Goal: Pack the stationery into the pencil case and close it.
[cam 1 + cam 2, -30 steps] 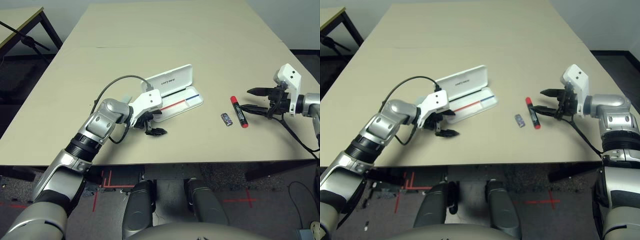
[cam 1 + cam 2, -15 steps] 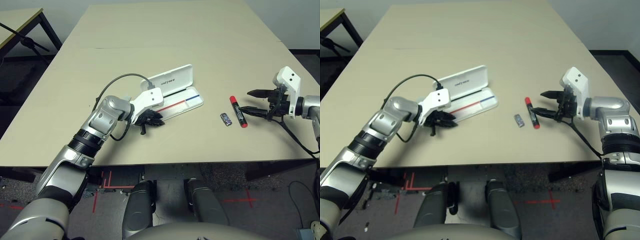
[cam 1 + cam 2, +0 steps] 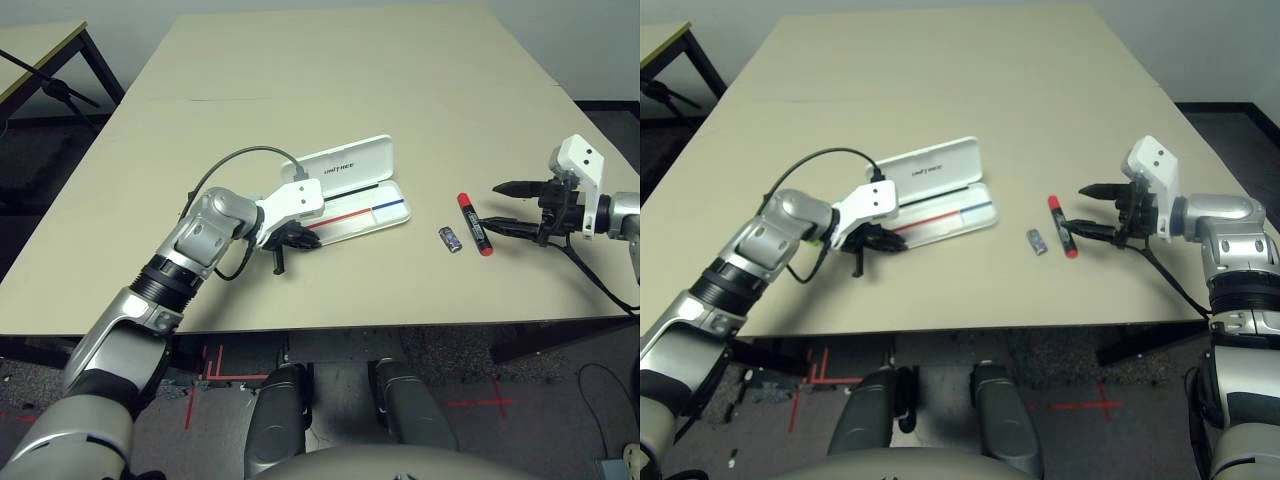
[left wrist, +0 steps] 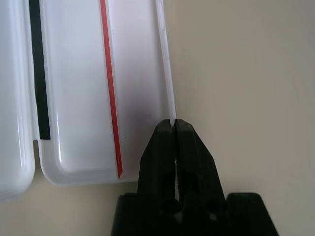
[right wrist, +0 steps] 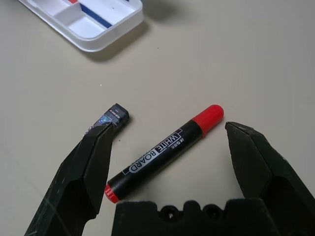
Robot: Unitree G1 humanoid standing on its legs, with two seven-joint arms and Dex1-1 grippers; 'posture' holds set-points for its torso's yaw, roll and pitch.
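Left hand (image 4: pixel 174 129): fingers pressed together, tips at near rim of pencil case (image 3: pixel 350 195), rim pinched. Case lies open, centre of frame, lid raised behind tray, red and blue lines inside. Right hand (image 3: pixel 507 207), right edge of frame: fingers spread wide, flanking red marker (image 3: pixel 476 224). Dark eraser-sized piece (image 3: pixel 451 238) just left of marker, both flat on surface (image 3: pixel 330 80).
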